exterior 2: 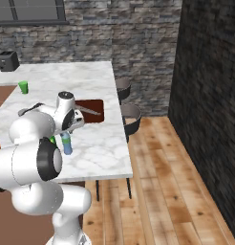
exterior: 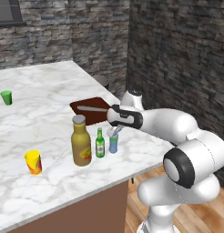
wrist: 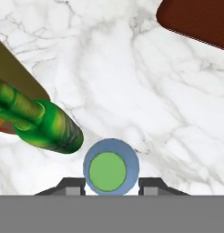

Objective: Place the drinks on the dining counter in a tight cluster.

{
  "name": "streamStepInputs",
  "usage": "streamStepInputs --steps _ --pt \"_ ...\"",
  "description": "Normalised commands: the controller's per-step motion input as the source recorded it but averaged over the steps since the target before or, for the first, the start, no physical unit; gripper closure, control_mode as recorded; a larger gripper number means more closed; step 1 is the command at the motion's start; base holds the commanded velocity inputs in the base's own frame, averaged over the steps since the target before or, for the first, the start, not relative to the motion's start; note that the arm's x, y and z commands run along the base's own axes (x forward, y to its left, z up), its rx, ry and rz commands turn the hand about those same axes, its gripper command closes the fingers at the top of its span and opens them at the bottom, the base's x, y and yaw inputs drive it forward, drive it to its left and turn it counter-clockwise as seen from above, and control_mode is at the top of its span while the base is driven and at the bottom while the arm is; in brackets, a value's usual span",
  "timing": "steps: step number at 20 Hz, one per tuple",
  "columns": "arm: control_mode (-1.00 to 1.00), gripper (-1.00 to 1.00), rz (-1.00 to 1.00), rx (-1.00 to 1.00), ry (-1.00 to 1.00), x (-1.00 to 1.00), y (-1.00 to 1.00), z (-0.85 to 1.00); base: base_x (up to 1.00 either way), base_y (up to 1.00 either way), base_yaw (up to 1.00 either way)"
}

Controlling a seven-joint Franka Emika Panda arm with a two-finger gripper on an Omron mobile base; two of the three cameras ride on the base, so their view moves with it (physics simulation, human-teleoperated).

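On the broad white-grey marble dining counter (exterior: 45,127), the three drinks stood upright near the front right corner: the big mustard-amber bottle with grey cap and yellow-red label (exterior: 81,142), the slim green glass bottle (exterior: 100,144) just beside it, and the small pale-blue bottle with a green cap (exterior: 113,144) just beside that. The two-finger gripper (exterior: 114,132) hung directly over the pale-blue bottle. From the hand view, the dark fingertips (wrist: 73,185) flanked the bottle's shoulders with slivers of daylight either side, so the jaws stood slightly parted and seemed to have let go; whether a pad touched the bottle I could not tell.

By my judgement the placing of the last drink was ending, the cluster already tight. The next move called for a wider opening and a straight lift, clear of the green bottle's neck, to avoid tipping anything.

That hand view alone showed the jaw gap and the green cap (wrist: 107,171). The left base view showed the row's spacing, plus a dark brown cutting board (exterior: 92,109), a yellow cup (exterior: 33,162) and a green cup (exterior: 6,97). The right base view hid the amber bottle behind the arm but showed dark stools (exterior 2: 130,118) beyond the counter edge.
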Motion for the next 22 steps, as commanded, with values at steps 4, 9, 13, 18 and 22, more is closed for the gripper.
streamStepInputs --steps 4,9,13,18,22 --pt "-1.0 -1.0 0.0 0.0 0.0 0.0 0.0 0.0 0.0 0.0 0.0" --pt "-1.0 -1.0 0.0 0.0 -0.01 -0.07 -0.01 -0.02 0.0 0.0 0.0" --pt "-1.0 -1.0 -0.05 0.0 -0.04 -0.27 -0.12 0.24 0.0 0.0 0.0" --pt "-1.0 -1.0 -0.13 0.0 0.2 -0.36 -0.5 0.72 0.0 0.0 0.0" --pt "-1.0 -1.0 -0.17 0.0 0.35 -0.49 -0.33 0.96 0.0 0.0 0.0"
